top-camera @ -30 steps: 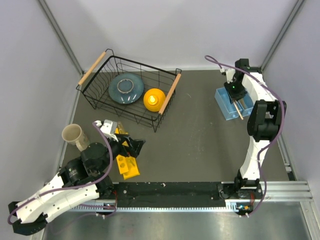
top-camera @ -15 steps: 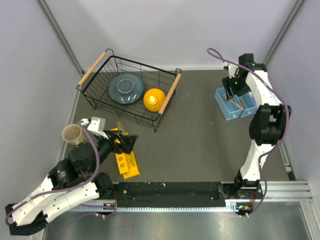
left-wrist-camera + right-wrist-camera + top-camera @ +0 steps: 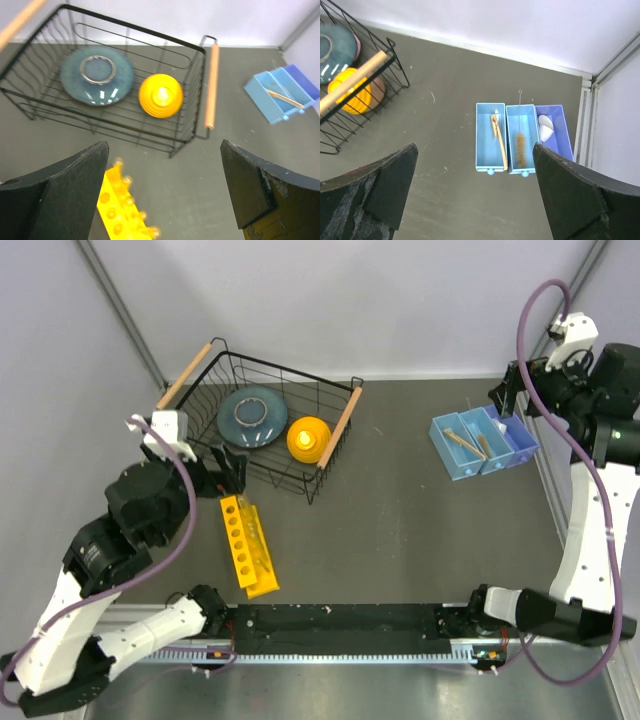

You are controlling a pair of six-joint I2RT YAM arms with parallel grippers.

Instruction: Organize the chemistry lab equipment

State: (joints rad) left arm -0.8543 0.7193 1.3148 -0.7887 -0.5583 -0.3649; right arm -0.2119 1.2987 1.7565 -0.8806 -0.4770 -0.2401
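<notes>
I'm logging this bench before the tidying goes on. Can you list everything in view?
Wire basket: one, black with wooden handles, far left of the table.
Plate: one, blue-grey, in the basket.
Dome: one, yellow, in the basket beside the plate.
Rack: one, yellow with holes, on the table nearer than the basket.
Trays: three, two light blue and one darker blue, side by side, far right.
Wooden stick: one, pale, left tray.
Brush: one, brown, middle tray.
White pieces: seemingly two, right tray.
Left gripper: black, open, near the basket.
Right gripper: black, open, above the trays.
</notes>
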